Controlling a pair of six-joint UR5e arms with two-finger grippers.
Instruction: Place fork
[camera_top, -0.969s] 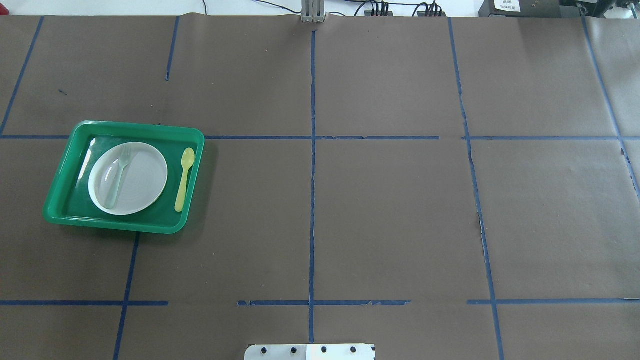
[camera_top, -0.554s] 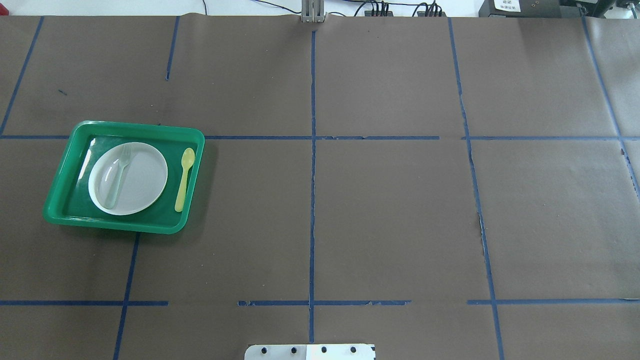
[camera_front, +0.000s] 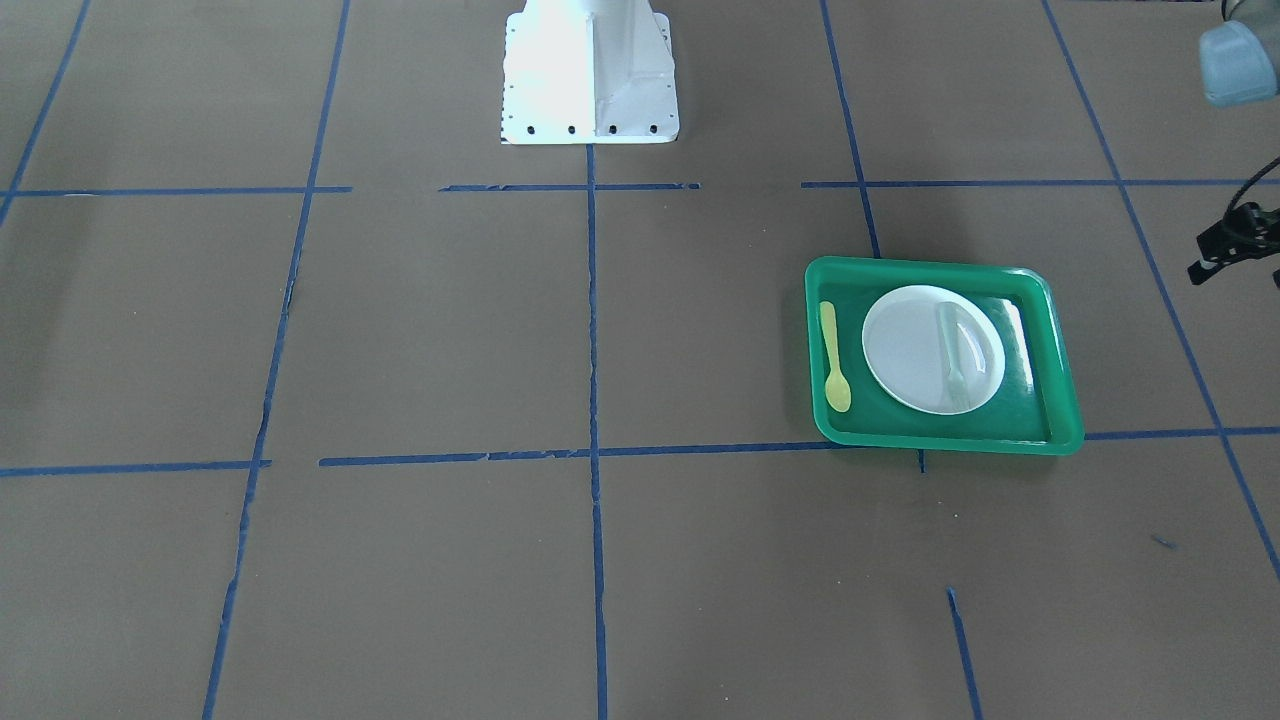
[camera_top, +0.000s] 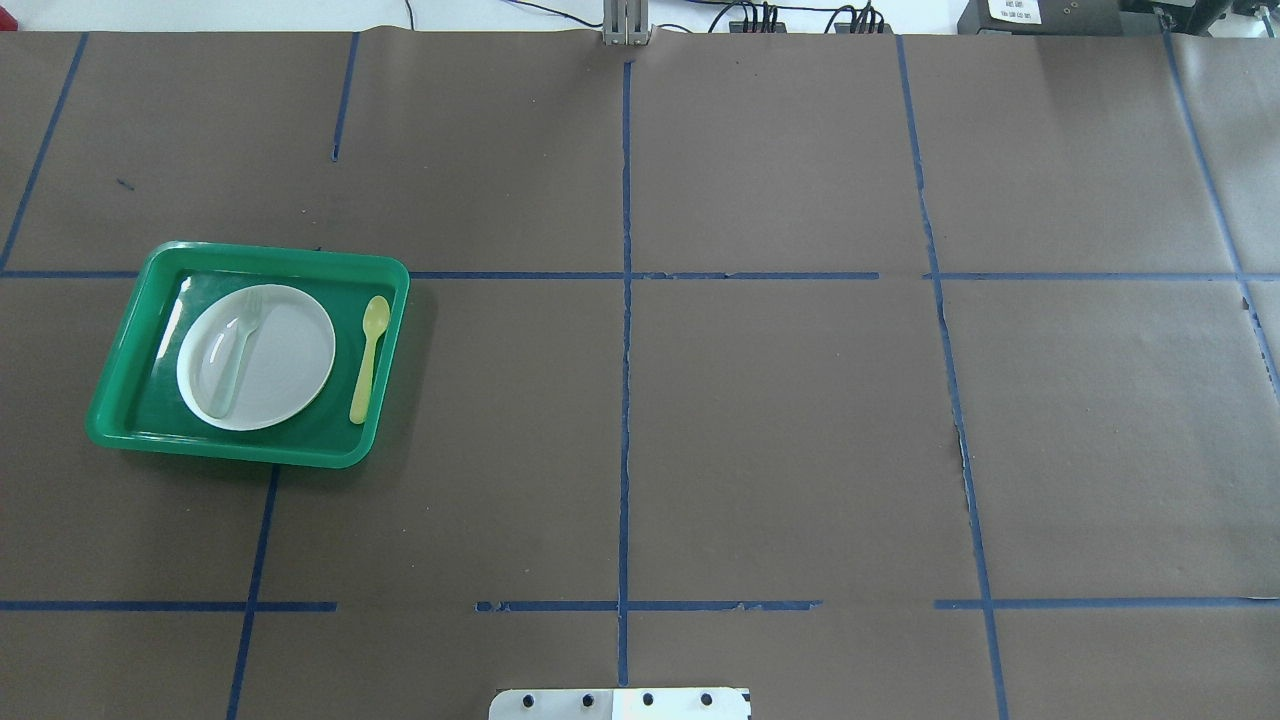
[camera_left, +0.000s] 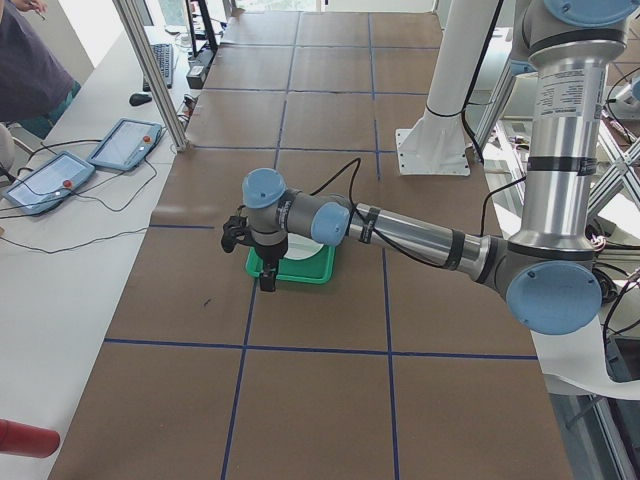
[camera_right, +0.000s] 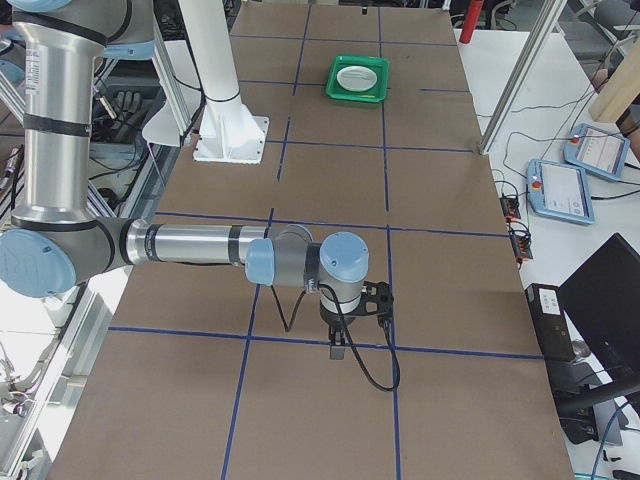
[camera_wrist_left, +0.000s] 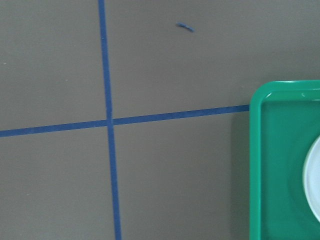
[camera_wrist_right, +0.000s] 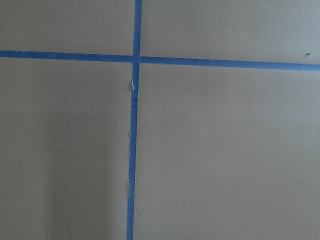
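Observation:
The pale translucent fork (camera_top: 236, 350) lies on the left part of a white plate (camera_top: 290, 370), tines towards the far side. It also shows in the front-facing view (camera_front: 952, 350). The plate sits in a green tray (camera_top: 280, 255) with a yellow spoon (camera_top: 369, 360) beside it. My left gripper (camera_left: 266, 280) hangs over the tray's outer edge, with nothing seen in it. It is open. My right gripper (camera_right: 337, 350) hangs over bare table far from the tray; it is open too.
Brown paper with blue tape lines covers the table (camera_top: 780, 420). The white robot base (camera_front: 590, 70) stands at the near middle edge. The left wrist view shows the tray's corner (camera_wrist_left: 257, 165) and bare paper. Tablets and cables lie on the side bench (camera_left: 60, 170).

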